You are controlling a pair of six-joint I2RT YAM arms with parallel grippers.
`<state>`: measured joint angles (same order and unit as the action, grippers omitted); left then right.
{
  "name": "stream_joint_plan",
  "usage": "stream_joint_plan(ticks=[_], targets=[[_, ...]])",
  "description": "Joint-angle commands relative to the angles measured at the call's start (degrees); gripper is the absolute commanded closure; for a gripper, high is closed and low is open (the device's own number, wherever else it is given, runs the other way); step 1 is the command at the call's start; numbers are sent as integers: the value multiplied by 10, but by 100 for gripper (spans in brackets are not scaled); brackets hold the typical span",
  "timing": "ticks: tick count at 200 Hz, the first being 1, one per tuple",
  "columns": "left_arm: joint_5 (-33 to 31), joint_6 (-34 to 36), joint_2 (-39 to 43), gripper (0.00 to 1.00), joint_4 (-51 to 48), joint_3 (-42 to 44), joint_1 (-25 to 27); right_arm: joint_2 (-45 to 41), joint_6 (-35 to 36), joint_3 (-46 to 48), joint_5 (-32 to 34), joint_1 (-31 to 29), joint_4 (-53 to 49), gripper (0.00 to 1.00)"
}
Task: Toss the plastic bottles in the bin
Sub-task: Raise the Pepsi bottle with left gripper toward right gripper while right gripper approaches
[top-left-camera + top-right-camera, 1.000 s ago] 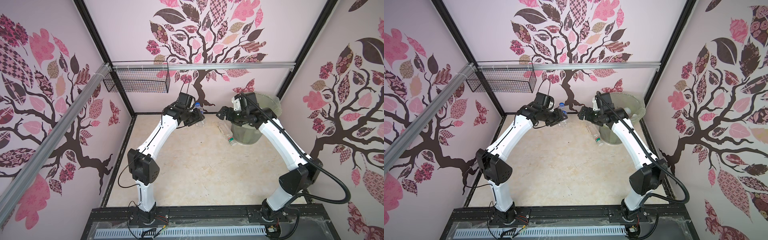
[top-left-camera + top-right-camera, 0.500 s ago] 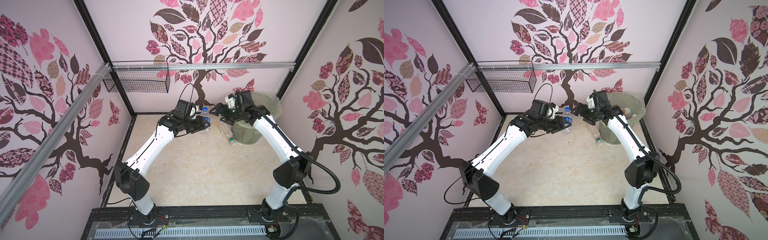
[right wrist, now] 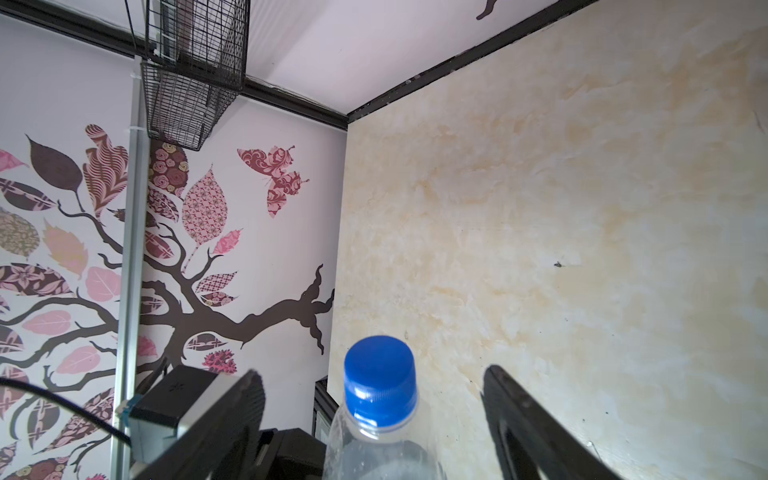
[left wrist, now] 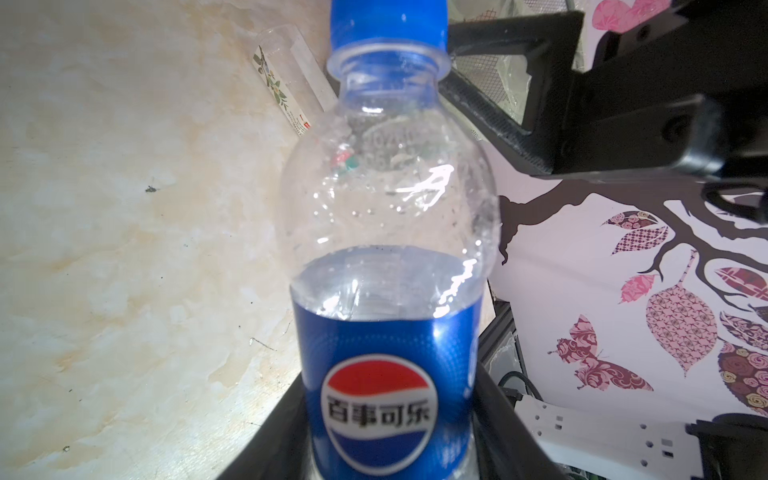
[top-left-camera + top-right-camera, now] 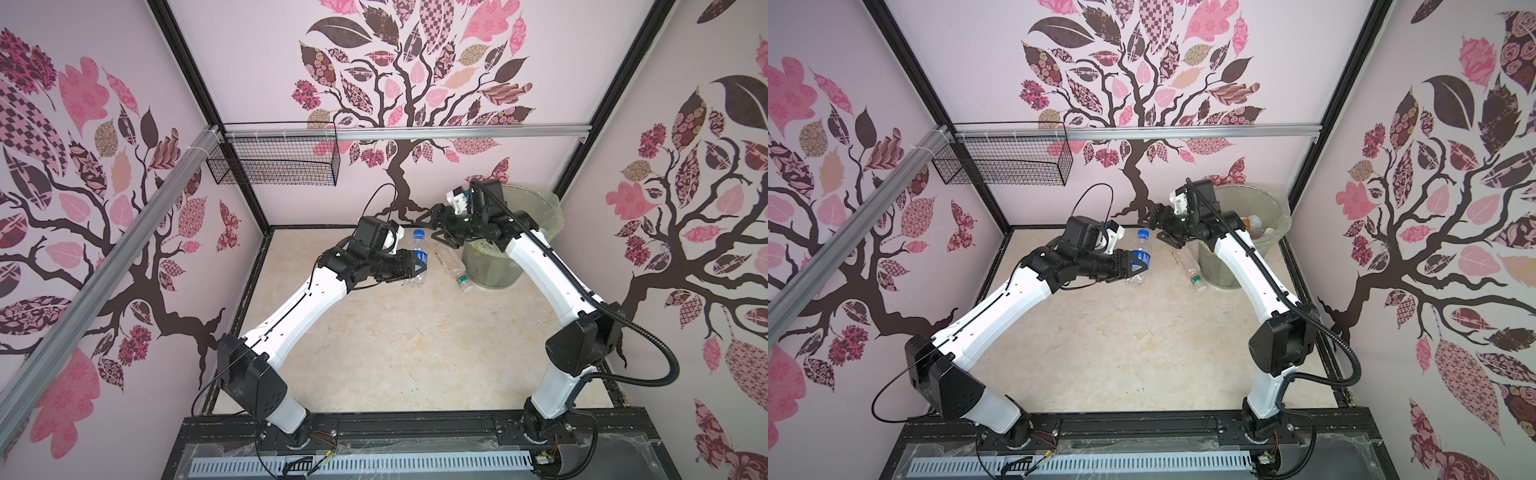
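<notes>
The left claw [image 5: 421, 266], clamped on the blue-label bottle [image 5: 419, 248], holds it at 12 o'clock, where the right claw [image 5: 435, 227] has just arrived, jaws apart around its cap [image 3: 380, 380]: probably a handover towards the bin [image 5: 494, 270] at 1 o'clock

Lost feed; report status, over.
Left end effector shut on blue-labelled clear plastic bottle. Right end effector open around its blue cap. Another clear bottle lying beside round grey mesh bin.

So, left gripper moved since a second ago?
Yes: left gripper, holding the blue-label bottle, moved from the back wall toward the lying bottle by the bin.
</notes>
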<state>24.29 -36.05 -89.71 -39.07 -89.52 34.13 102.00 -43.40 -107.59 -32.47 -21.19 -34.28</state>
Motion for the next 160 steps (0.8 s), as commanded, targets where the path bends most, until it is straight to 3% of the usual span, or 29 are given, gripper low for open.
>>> stream_joint_plan(ticks=[1,39,88,160], targets=[[5,8,17,49,22,14,5,22,-33,6,-10,-2,4,21],[7,7,7,49,23,3,15,33,-21,4,-7,-5,-8,33],[-4,5,-2,49,20,-5,16,34,-14,3,-8,-6,-22,56],[-6,-10,-23,48,18,-19,16,10,13,19,8,-9,-50,53]])
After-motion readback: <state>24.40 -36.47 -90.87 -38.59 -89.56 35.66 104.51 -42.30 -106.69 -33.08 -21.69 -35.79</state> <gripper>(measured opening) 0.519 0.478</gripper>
